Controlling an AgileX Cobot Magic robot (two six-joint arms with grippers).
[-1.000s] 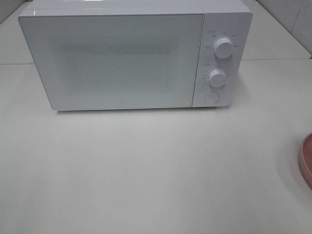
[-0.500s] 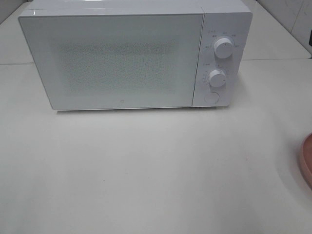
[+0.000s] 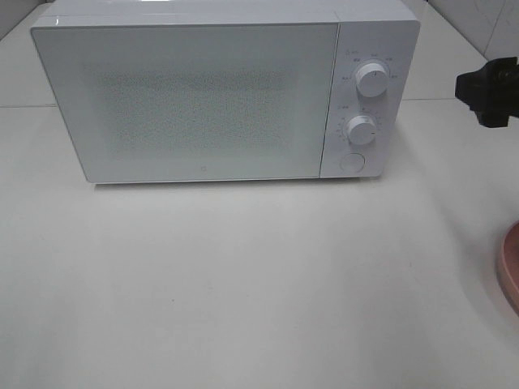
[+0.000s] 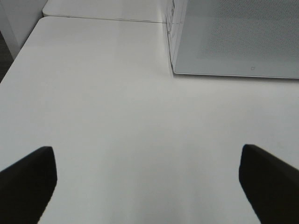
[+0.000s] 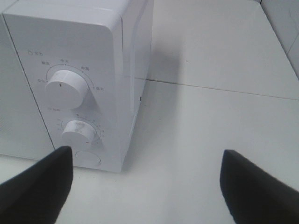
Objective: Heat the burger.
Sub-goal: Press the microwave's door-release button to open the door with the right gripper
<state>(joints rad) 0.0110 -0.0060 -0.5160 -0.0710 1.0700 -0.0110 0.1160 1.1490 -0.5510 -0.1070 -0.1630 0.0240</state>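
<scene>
The burger is out of view in every frame. A white microwave (image 3: pixel 203 97) stands at the back of the table with its door shut; it also shows in the left wrist view (image 4: pixel 233 37) and the right wrist view (image 5: pixel 79 70). My right gripper (image 5: pixel 147 186) is open and empty, hovering to the right of the microwave's control panel; its dark tip (image 3: pixel 489 91) pokes in at the exterior view's right edge. My left gripper (image 4: pixel 149 186) stands wide open over bare table, left of the microwave's front.
Two round knobs (image 3: pixel 371 79) (image 3: pixel 361 130) and a round button (image 3: pixel 351 161) sit on the microwave's right panel. The rim of a pink plate (image 3: pixel 511 271) shows at the right edge. White table (image 3: pixel 243 284) stretches in front of the microwave.
My right arm has come into the exterior view from the right edge, level with the microwave's knobs. Nothing else has moved.
</scene>
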